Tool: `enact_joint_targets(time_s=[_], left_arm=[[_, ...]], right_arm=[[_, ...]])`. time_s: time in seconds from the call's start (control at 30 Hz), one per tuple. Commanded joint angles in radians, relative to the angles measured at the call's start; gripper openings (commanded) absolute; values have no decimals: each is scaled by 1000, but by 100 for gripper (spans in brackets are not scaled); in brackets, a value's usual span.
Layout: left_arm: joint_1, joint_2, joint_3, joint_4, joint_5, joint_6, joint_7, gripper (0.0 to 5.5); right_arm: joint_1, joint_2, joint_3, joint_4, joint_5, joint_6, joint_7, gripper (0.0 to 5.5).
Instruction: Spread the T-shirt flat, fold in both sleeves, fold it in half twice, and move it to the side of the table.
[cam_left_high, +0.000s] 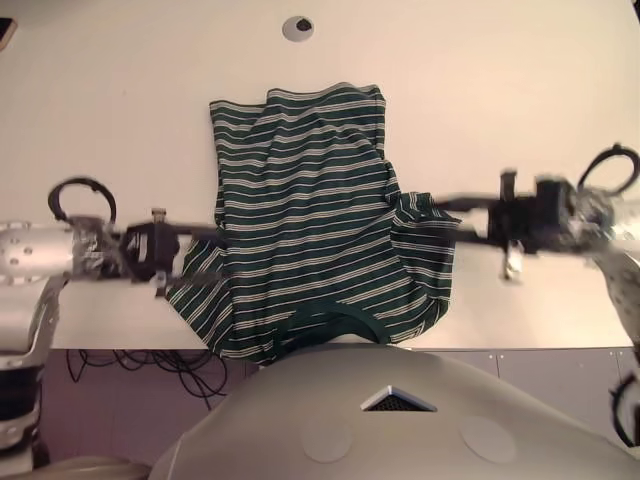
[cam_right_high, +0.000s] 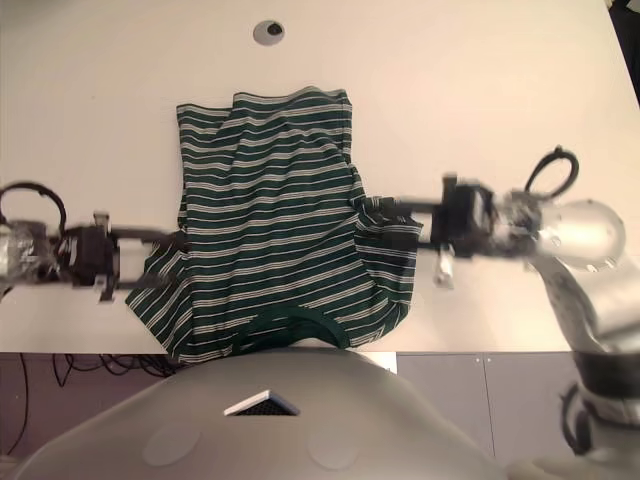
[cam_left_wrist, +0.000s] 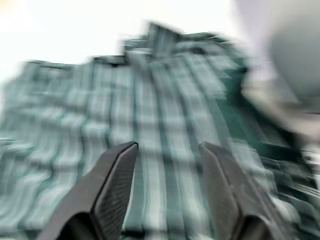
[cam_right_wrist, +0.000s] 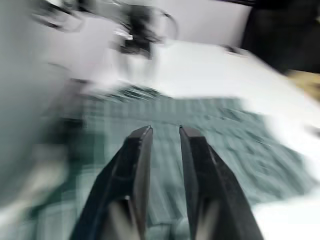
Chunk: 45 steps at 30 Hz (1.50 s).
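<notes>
While the striped T-shirt (cam_left_high: 300, 200) lies rumpled mid-frame on the counter (cam_left_high: 500, 100), the left gripper (cam_left_wrist: 168, 146) shows jaws partly open and empty, the right gripper (cam_right_wrist: 165, 130) narrowly parted; the limp, light cloth seems best pinched at the sleeves (cam_left_high: 430, 255).

Dark-green, white-striped T-shirt (cam_left_high: 300, 210) — rumpled on the white table (cam_left_high: 120, 110), collar at its near edge

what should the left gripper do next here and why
Probably shut the left gripper on the left sleeve beneath it: its fingers stand open over the T-shirt, which lies rumpled on the table, that sleeve sticking out crumpled.
</notes>
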<state>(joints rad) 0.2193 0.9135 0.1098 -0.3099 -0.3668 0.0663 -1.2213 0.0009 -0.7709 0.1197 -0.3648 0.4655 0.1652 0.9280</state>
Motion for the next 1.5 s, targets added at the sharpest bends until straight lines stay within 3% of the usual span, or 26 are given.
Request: enact_joint_targets(time_s=[0.03,0.1,0.27,0.4,0.6,0.93,1.1,1.27,1.37,1.5], left_arm=[[-189,-103,-140,174,304,-58,245,146],[-277,-141,-207,285,451,-99,361,115],[-415,-229,-286,501,563,-125,474,35],[-506,-255,-356,708,693,-185,585,35],[-562,-272,-386,840,726,-247,629,35],[-819,-391,-447,1238,771,-352,704,35],[-941,-462,-440,1422,771,-413,797,35],[-948,-428,-348,1372,687,-598,888,35],[-805,-362,-305,1175,579,-613,738,35],[-470,-206,-267,694,352,-419,444,35]], right_arm=[[-227,186,140,334,-315,-53,-222,5],[-321,259,185,521,-438,-101,-311,0],[-477,387,261,935,-590,-226,-374,0],[-539,446,283,1148,-652,-287,-388,0],[-578,486,293,1298,-683,-330,-386,0],[-725,504,295,1566,-818,-331,-719,0],[-741,476,278,1609,-845,-334,-802,0],[-716,437,242,1581,-833,-365,-823,0],[-690,414,216,1540,-827,-388,-829,0],[-642,391,127,1379,-754,-522,-856,0]])
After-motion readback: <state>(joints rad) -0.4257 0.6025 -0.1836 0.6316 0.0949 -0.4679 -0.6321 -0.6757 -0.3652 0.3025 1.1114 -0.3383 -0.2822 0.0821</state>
